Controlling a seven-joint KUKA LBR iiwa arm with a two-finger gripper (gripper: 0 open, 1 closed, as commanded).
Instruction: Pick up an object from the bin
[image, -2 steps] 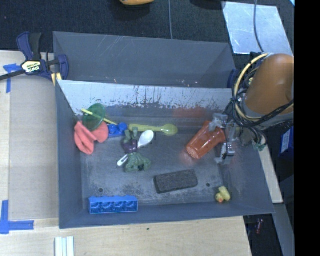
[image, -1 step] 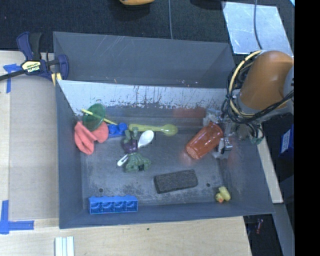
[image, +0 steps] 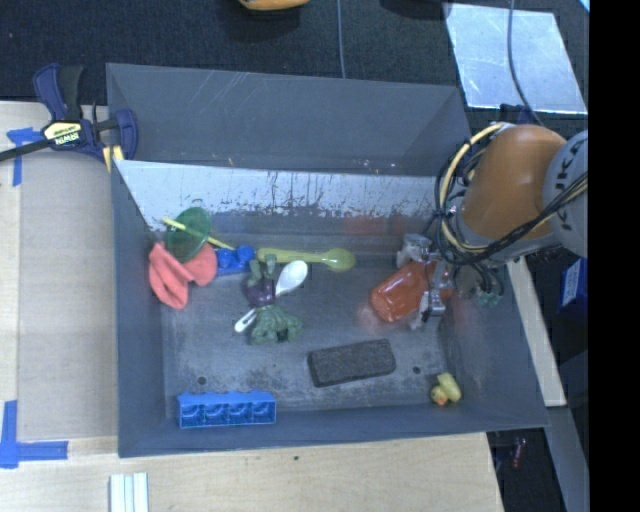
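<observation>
Gripper (image: 425, 285): low in the bin, up-right of the grey block (image: 350, 362).
Orange lump (image: 398, 297): just above the block's right end, right against the gripper's left side.
Claw: apart or together, cannot tell.
Yellow piece (image: 445, 390): right of the block.
Blue brick (image: 227, 409): lower left of the block.

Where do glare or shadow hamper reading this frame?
Camera view: a pale band of glare runs along the bin's back wall; the arm's shadow darkens the floor by the gripper and the orange-red lump next to it; the pink thing at left is evenly lit.
</observation>
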